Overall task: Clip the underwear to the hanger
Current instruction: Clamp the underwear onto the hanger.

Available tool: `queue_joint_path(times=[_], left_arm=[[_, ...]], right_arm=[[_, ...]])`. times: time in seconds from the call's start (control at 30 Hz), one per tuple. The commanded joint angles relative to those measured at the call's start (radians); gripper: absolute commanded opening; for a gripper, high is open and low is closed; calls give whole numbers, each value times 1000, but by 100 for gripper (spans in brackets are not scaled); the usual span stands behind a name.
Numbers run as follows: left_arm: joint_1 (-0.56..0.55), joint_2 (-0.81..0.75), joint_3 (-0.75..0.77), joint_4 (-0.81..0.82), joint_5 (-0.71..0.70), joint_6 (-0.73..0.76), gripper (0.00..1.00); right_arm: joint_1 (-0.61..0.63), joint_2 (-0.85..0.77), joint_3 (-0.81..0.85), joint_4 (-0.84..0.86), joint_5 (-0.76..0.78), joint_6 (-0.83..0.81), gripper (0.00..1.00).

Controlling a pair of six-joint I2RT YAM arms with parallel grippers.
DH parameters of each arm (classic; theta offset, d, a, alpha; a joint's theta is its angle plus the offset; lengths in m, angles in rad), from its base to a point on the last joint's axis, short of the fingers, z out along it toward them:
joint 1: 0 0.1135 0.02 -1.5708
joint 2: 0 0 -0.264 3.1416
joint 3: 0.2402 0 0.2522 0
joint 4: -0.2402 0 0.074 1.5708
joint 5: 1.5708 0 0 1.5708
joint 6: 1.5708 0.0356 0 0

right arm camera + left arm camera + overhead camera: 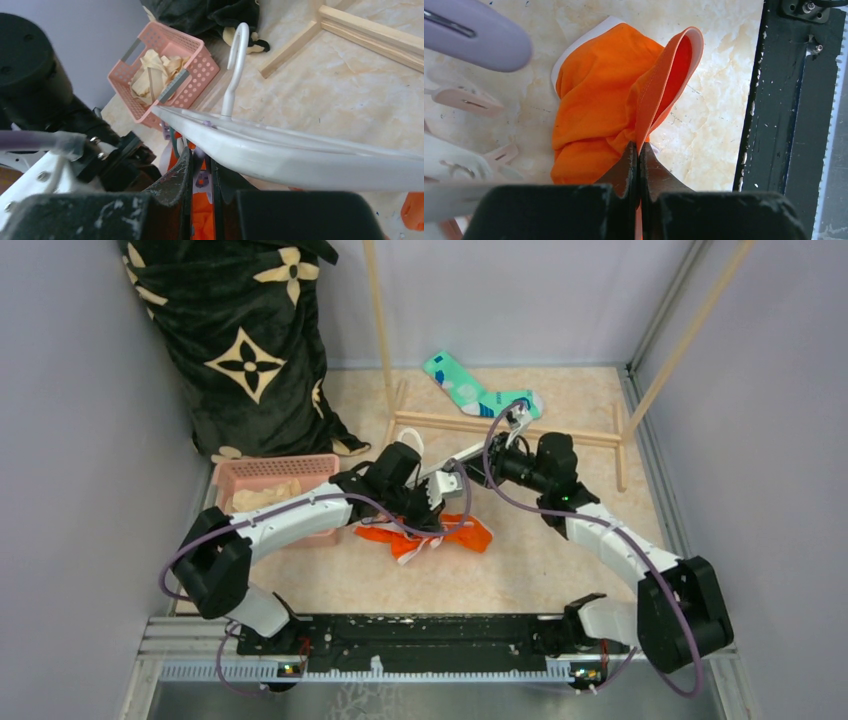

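The orange underwear (468,536) lies bunched on the table's middle. My left gripper (432,518) is shut on a raised fold of its white-piped edge; the left wrist view shows the underwear (599,100) still lying on the table below the closed left gripper (639,150). The white hanger (300,155) is held tilted just above it, hook (235,60) pointing away. My right gripper (201,162) is shut on a lilac clothespin (202,179) under the frame, with orange cloth showing below. In the top view the right gripper (459,465) meets the left one over the underwear.
A pink basket (300,466) with cream cloth stands at the left. A black patterned cushion (250,340) leans behind it. The wooden rack's base (500,425) and a teal sock (465,390) lie at the back. Loose clothespins (464,100) hang at the left of the left wrist view.
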State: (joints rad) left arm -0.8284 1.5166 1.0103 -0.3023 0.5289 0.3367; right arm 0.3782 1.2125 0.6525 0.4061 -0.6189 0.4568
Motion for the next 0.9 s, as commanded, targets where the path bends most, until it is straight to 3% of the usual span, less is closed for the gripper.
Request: queue_joint_path(times=[0.0, 0.87], left_arm=[[8, 32, 66, -43, 0, -9, 0], [46, 14, 89, -55, 121, 4, 0]], right_arm=[[12, -79, 5, 19, -40, -10, 0], [37, -146, -86, 13, -178, -91, 0]])
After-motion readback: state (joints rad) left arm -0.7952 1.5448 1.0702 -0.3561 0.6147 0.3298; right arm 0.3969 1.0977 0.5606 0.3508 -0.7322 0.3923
